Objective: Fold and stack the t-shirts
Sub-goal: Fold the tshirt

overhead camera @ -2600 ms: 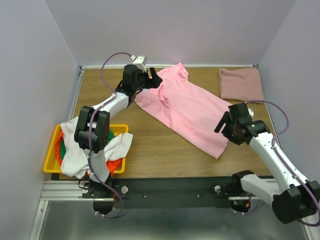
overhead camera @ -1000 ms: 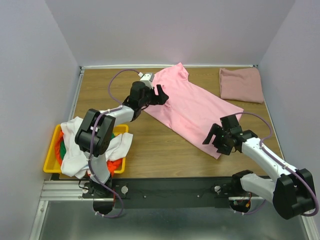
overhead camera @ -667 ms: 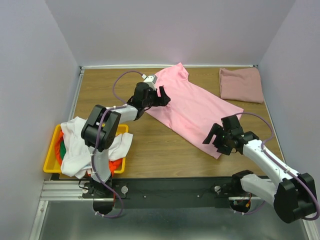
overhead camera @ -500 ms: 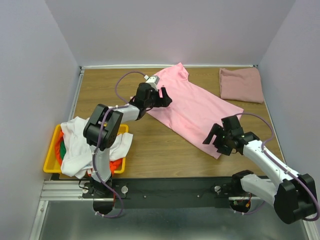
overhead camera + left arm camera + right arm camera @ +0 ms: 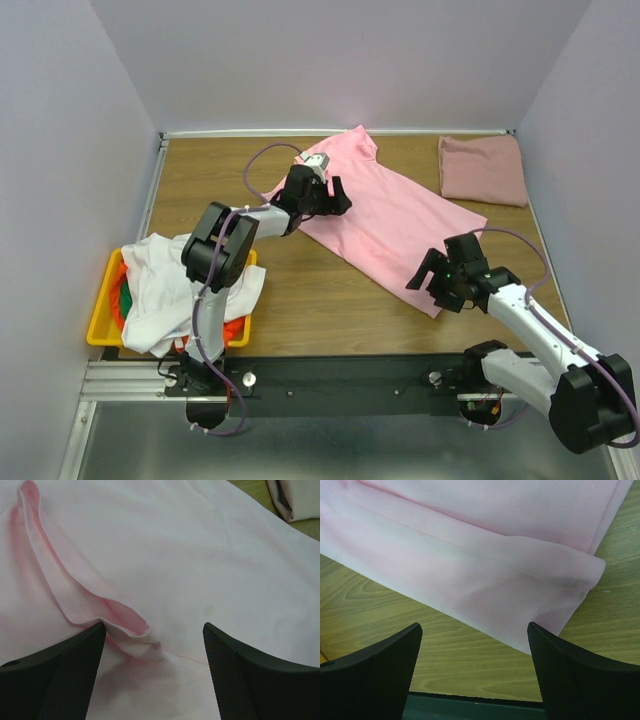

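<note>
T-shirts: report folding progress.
Done: the dusty rose tee lies folded at far right. In hand: the bright pink tee is spread flat, the open left gripper over its sleeve, the open right gripper at its hem corner. Remaining: white tee, orange tee and green tee heaped in the yellow bin.

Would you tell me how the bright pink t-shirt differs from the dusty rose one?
The bright pink t-shirt lies spread out slantwise across the middle; the dusty rose t-shirt is folded into a compact rectangle in the far right corner. The pink one is brighter and takes up far more room. Both lie on the wooden table.
</note>
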Motion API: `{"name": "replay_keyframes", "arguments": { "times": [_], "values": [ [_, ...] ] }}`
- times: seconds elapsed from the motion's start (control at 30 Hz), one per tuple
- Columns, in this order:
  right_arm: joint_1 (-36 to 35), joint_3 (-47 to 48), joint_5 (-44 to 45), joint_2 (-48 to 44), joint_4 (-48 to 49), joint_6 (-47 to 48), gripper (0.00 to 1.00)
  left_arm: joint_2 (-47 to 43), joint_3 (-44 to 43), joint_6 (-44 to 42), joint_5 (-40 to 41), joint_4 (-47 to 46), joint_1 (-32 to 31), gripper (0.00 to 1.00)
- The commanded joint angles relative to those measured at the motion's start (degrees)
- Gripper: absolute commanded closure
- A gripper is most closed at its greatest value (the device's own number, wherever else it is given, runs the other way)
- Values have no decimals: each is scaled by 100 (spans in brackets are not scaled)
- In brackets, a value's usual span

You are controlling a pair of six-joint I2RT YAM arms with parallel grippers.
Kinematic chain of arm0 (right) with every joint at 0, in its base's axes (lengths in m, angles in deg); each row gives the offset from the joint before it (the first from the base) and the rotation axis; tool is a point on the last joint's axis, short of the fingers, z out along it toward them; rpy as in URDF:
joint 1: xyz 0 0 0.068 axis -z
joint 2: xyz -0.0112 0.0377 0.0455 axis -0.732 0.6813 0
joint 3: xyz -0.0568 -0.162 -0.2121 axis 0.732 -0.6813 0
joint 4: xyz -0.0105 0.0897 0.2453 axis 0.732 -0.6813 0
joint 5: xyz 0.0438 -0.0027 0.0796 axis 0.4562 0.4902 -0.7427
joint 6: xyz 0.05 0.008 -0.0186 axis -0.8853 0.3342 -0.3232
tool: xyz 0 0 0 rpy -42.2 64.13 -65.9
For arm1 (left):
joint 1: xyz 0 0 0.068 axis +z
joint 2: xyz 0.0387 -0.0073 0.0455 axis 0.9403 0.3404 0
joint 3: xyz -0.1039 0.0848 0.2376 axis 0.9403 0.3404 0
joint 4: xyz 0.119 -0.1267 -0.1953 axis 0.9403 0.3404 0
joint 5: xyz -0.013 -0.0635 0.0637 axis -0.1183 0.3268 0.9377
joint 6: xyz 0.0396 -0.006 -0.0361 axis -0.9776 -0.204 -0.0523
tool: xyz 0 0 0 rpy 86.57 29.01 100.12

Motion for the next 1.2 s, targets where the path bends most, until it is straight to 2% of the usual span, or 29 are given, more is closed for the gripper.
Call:
{"name": "replay_keyframes", "arguments": {
  "times": [0.0,0.37,0.53,0.73,0.9,1.17],
  "values": [
    [-23,-110,15,-85,42,-93,8,180,-405,7,31,70,-141,13],
    [-15,-110,33,-182,42,-76,8,392,-1004,-10,-250,97,-519,14],
    [-24,-5,85,-173,42,90,8,-29,-697,-133,-180,36,-396,12],
    [-24,452,182,-147,191,372,9,-460,-205,-107,-180,-96,43,12],
    [-32,681,-63,177,666,530,10,-417,-28,-160,-189,-35,184,12],
    [-120,628,-336,1223,1475,698,10,-179,174,-151,-207,-44,290,12]
  ]
}}
